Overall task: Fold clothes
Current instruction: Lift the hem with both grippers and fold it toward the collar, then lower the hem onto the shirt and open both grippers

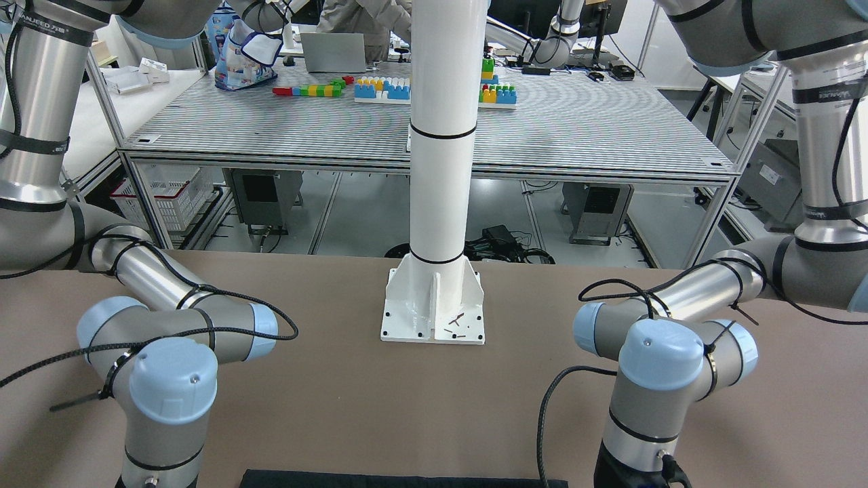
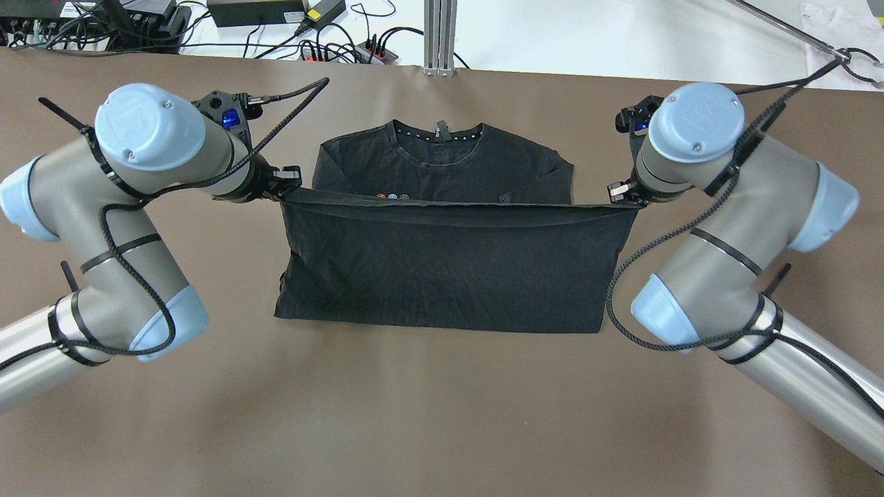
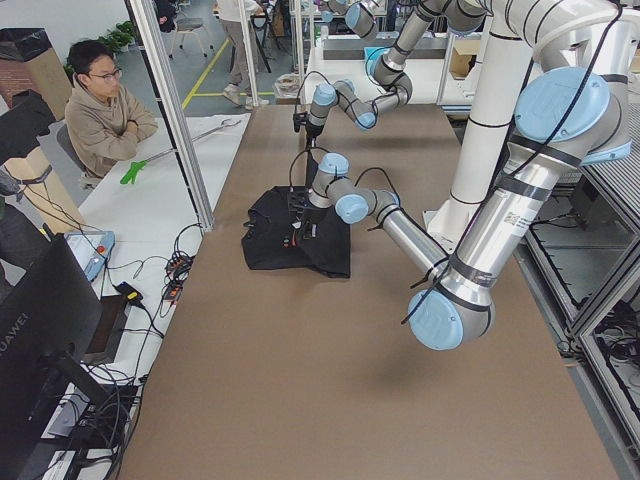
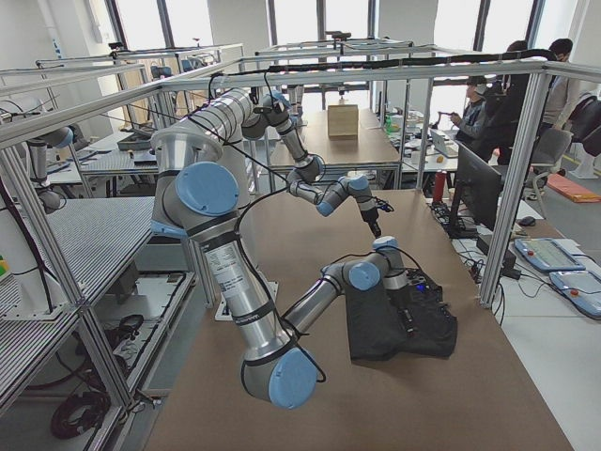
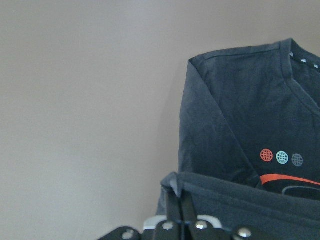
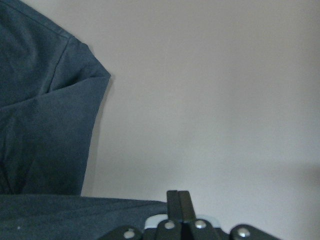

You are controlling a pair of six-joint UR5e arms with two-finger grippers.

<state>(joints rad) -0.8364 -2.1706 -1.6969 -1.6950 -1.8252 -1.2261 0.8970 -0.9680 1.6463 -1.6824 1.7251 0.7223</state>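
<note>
Here both claws, left gripper [image 2: 289, 185] and apparently right gripper [image 2: 623, 198], pinch the hem [image 2: 449, 206] of the black cloth T-shirt [image 2: 442, 269] lying on the brown table [image 2: 442, 414], mid-fold; next, carry it to the collar [image 2: 438, 136] evenly.

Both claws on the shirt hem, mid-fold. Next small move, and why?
Likely: move the left claw and right claw together toward the collar, then lower. They pinch the t-shirt by its hem corners, taut, yet the raised edge reaches only the chest print. The shoulders and collar lie uncovered.
</note>
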